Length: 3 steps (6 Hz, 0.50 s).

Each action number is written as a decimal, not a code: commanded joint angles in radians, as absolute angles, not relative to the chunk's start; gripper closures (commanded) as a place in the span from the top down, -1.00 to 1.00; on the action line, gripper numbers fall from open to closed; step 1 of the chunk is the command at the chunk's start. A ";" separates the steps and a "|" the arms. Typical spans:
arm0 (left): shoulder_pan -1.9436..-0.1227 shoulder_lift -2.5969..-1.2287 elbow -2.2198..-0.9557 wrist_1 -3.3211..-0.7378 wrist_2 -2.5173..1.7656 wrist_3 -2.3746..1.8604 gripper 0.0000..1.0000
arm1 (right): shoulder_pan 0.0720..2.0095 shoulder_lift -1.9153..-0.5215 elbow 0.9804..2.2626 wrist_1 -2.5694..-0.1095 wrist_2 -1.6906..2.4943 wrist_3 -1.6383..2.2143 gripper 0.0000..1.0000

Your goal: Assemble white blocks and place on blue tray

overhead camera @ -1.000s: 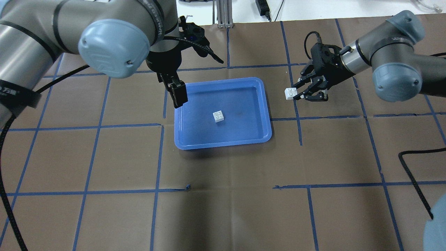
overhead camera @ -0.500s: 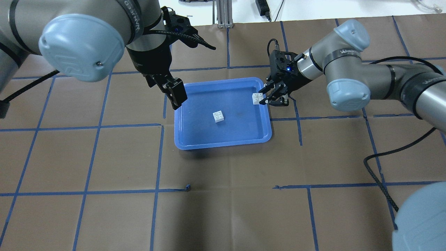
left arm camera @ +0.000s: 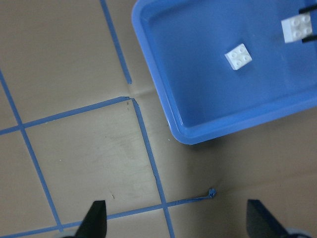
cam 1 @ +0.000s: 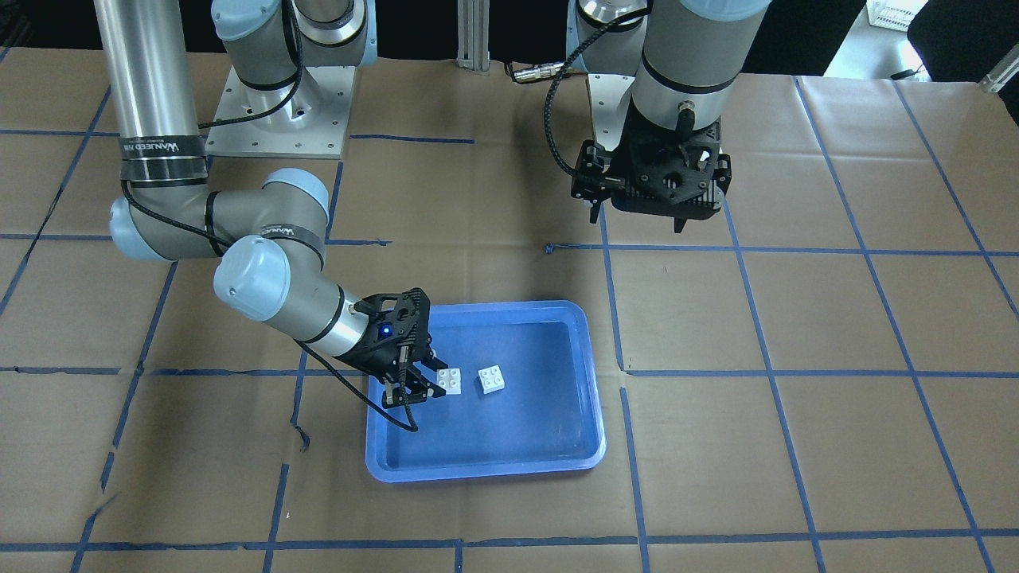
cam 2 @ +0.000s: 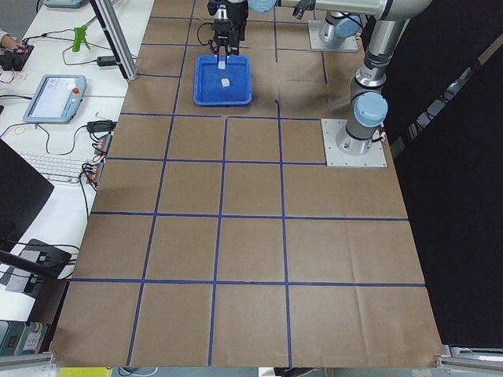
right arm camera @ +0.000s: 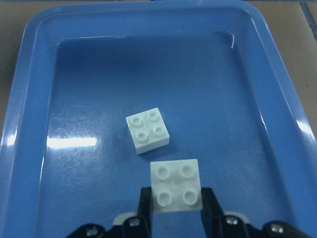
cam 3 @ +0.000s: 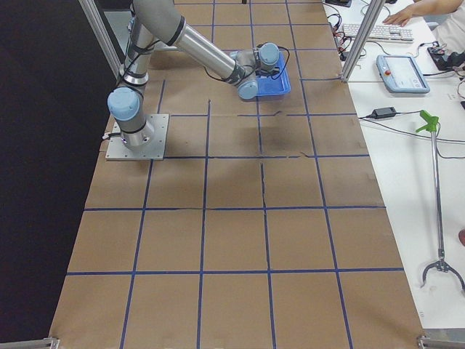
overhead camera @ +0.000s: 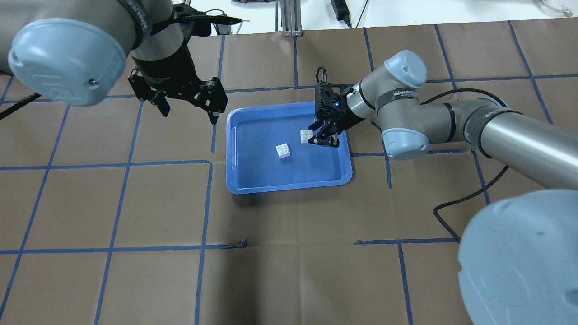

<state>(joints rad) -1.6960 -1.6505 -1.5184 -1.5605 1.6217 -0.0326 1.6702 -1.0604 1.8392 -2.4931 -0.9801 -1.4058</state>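
Observation:
The blue tray point(overhead camera: 289, 187) lies mid-table. One white block point(overhead camera: 283, 150) rests studs-up on its floor, also in the right wrist view point(right arm camera: 147, 130) and the front view point(cam 1: 492, 379). My right gripper point(overhead camera: 312, 138) is shut on the second white block point(overhead camera: 306, 135), held studs-up just above the tray floor, close beside the resting block and apart from it point(right arm camera: 176, 184). My left gripper point(overhead camera: 188, 112) is open and empty, raised over the table off the tray's far left corner; its wrist view shows both blocks point(left arm camera: 238, 56).
Brown paper with blue tape gridlines covers the table point(overhead camera: 289, 271). A small torn tape end point(overhead camera: 244, 242) sits in front of the tray. The right arm's black cable point(overhead camera: 469, 198) loops over the table right of the tray.
My right gripper has carried its white block leftward, from outside the tray's right rim to over the tray floor near the other block. My left gripper has drawn back from the tray's left rim and turned.

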 commanded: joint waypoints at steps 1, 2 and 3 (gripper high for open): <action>-1.681 -1.648 -1.520 -1.539 1.614 -0.110 0.98 | 1.695 -1.034 1.841 -2.534 -0.992 -1.376 -0.30; -1.675 -1.647 -1.520 -1.539 1.614 -0.109 0.98 | 1.695 -1.031 1.839 -2.536 -0.994 -1.349 -0.30; -1.664 -1.647 -1.520 -1.539 1.614 -0.109 0.98 | 1.695 -1.014 1.839 -2.540 -1.009 -1.342 -0.30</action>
<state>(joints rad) -1.6736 -1.6476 -1.5201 -1.5391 1.6139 -0.1072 1.6944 -1.0273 1.8396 -2.5357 -0.9977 -1.3539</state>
